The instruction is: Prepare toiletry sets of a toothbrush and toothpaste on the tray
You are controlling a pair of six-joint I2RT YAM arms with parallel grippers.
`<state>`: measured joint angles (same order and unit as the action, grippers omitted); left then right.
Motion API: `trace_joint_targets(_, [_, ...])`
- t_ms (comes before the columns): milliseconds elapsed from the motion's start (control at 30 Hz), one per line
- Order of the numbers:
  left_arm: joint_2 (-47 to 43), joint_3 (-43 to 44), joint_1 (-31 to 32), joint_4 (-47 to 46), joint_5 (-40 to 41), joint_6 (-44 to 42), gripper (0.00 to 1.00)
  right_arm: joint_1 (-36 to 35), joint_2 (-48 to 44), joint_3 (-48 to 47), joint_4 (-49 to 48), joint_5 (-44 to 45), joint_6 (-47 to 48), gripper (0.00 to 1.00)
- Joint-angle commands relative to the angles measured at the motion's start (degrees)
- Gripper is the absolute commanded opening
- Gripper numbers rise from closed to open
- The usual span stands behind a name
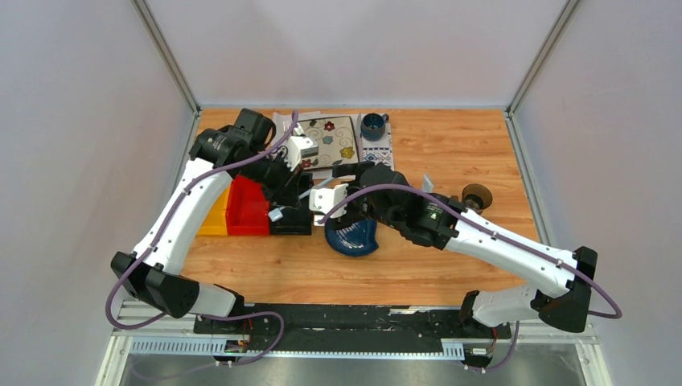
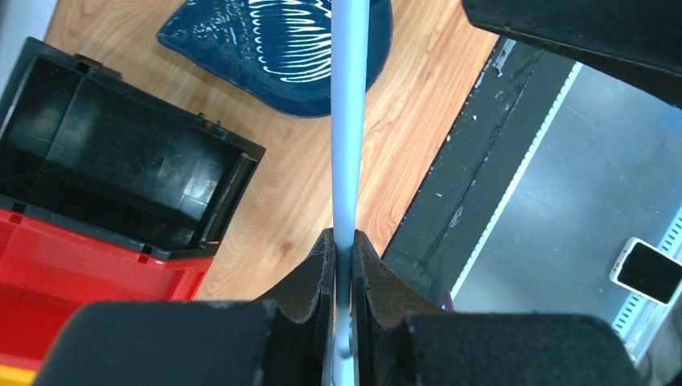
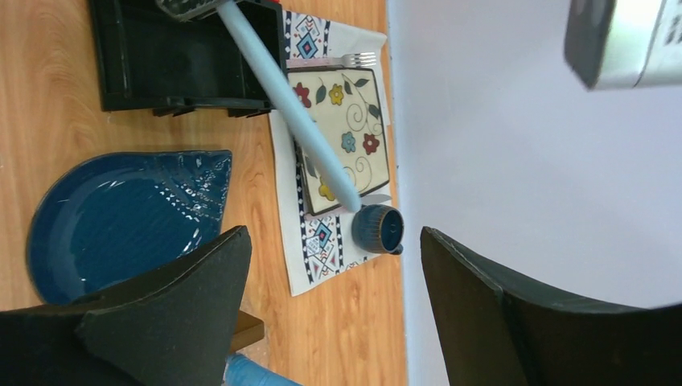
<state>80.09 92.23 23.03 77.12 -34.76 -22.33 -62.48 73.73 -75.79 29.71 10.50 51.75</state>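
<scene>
My left gripper (image 2: 343, 237) is shut on the handle of the pale blue toothbrush (image 2: 347, 121), which sticks out over the dark blue leaf-shaped dish (image 2: 273, 48). In the right wrist view the toothbrush (image 3: 289, 104) slants in the air above the black bin (image 3: 185, 56). My right gripper (image 3: 330, 241) is open and holds nothing. At that view's bottom edge lies a light blue toothpaste tube (image 3: 257, 374), beside a brown wooden block of the tray (image 3: 245, 328). In the top view the right arm hides most of the tray; one dark brown end (image 1: 474, 195) shows.
Red bin (image 1: 248, 207) and yellow bin (image 1: 214, 217) stand left of the black bin (image 1: 291, 223). At the back a patterned placemat carries a floral plate (image 3: 342, 137), a fork (image 3: 354, 59) and a dark blue mug (image 3: 378, 227). Grey walls enclose the table.
</scene>
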Motion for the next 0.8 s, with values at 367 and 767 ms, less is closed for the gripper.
trace_joint_targets(367, [-0.9, -1.2, 3.4, 13.8, -4.6, -2.0, 0.00, -4.3, 2.2, 2.7, -7.7, 7.6, 5.2, 0.81])
trace_joint_targets(767, [-1.8, -2.1, 4.2, 16.0, -8.4, -4.2, 0.00, -4.8, 4.0, 5.2, -11.3, 8.7, 5.8, 0.73])
